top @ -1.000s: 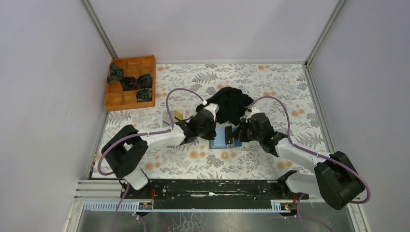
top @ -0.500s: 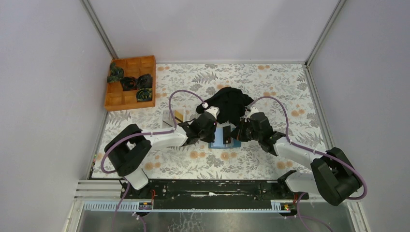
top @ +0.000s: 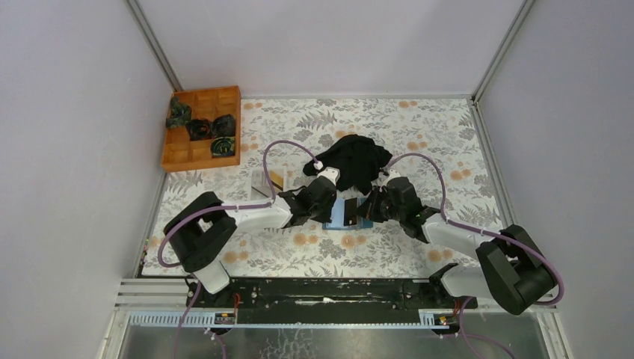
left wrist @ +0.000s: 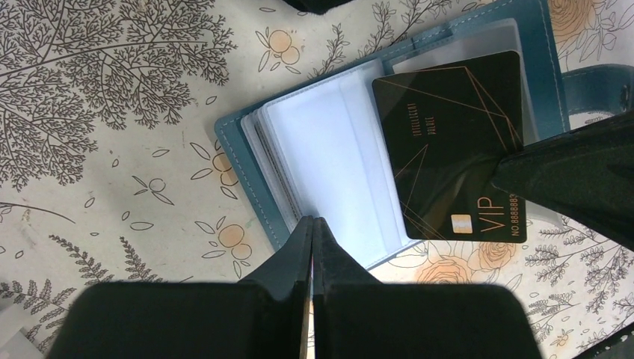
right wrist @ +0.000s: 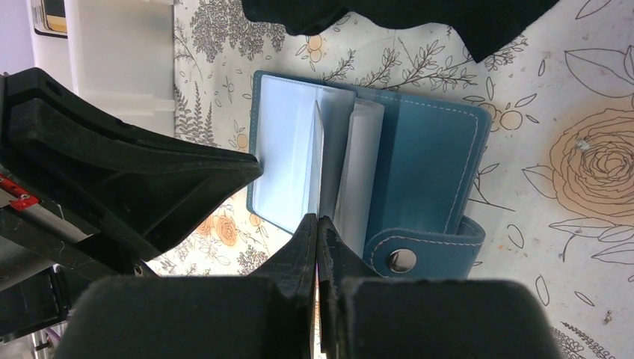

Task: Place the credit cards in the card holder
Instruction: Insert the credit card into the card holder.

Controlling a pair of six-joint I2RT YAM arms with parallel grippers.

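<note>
The teal card holder [left wrist: 238, 153] lies open on the flowered table, its white plastic sleeves fanned upward. A black credit card [left wrist: 448, 149] with gold lines hangs tilted over the sleeves. My right gripper [right wrist: 318, 218] is shut on that card's corner, and the card shows edge-on [right wrist: 318, 164] between two sleeves in the right wrist view. My left gripper [left wrist: 312, 220] is shut with nothing in it, its tips on the near edge of the sleeves. From above, both grippers meet over the card holder [top: 345, 215]. Other credit cards, one of them gold, lie in the white tray.
A crumpled black cloth [top: 359, 159] lies just behind the holder. A white shallow tray [right wrist: 119, 60] sits to the holder's left, beside my left arm. A wooden compartment box [top: 202, 129] with dark items stands at the far left corner.
Both grippers have stayed at the holder: the left moved only slightly at its sleeves, and the right hardly moved, with the black card over it.
</note>
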